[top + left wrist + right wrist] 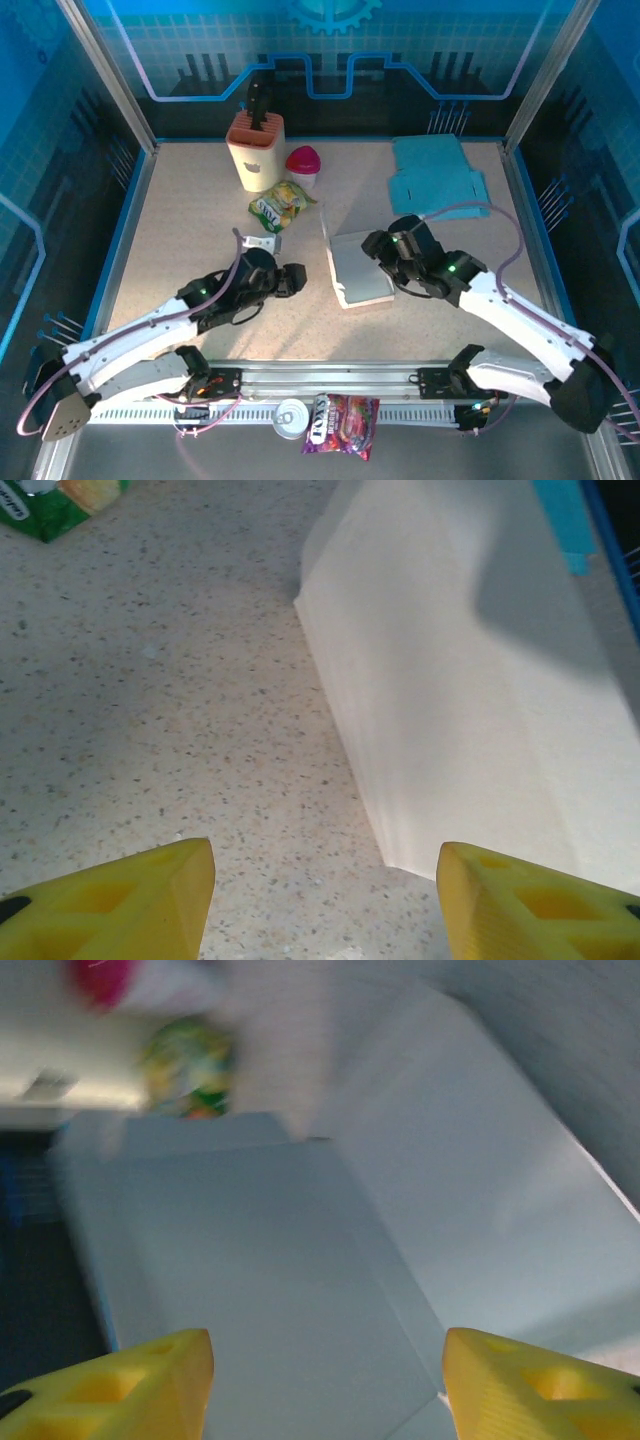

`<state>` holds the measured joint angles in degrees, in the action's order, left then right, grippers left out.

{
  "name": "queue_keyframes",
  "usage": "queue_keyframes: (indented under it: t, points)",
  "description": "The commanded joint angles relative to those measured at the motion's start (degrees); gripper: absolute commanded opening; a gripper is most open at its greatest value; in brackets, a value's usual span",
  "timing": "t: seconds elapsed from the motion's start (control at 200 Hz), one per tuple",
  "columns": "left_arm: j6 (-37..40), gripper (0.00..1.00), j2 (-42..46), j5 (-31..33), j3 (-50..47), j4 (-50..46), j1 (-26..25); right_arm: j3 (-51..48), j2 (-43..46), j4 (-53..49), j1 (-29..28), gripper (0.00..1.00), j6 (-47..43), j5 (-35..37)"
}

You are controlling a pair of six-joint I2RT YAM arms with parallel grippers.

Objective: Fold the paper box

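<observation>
The paper box (pixel 360 268) lies in the middle of the table as a pale grey-white folded shape with a flap standing up along its far left side. My left gripper (pixel 298 280) sits just left of the box, well above the table. In the left wrist view its yellow fingers (pixel 130 900) are open, with the box's white wall (pixel 470 680) ahead and to the right and nothing between them. My right gripper (pixel 378 245) hovers over the box's right edge. In the right wrist view it (pixel 325 1385) is open, and the box panels (pixel 270 1280) lie below it.
A beige holder (pixel 257 150), a pink-lidded item (pixel 304 162) and a green snack bag (pixel 282 205) stand at the back left. Blue paper sheets (pixel 437 170) lie at the back right. A can (pixel 291 417) and a candy bag (pixel 340 422) rest on the near rail.
</observation>
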<state>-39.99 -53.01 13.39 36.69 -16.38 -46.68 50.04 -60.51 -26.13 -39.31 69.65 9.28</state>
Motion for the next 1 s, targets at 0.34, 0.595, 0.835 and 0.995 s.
queue_keyframes:
  t: [0.34, 0.595, 0.835, 0.995]
  points:
    - [-0.1, 0.61, 12.3, -3.5, -7.7, 1.4, -0.4, 20.3, -15.8, -12.1, -1.4, 0.66, -37.2, -11.6]
    - [0.5, 0.61, 12.9, -3.3, -6.7, -0.6, -0.5, 22.5, -22.4, -7.9, -2.6, 0.57, -33.2, -13.6]
    - [0.8, 0.61, 12.9, -4.5, -7.2, 0.7, -0.4, 23.2, -27.1, -5.5, -3.8, 0.42, -29.7, -13.3]
    - [1.4, 0.61, 13.4, -6.2, -7.2, 1.5, -0.4, 20.2, -26.7, 1.3, -3.9, 0.26, -24.2, -14.6]
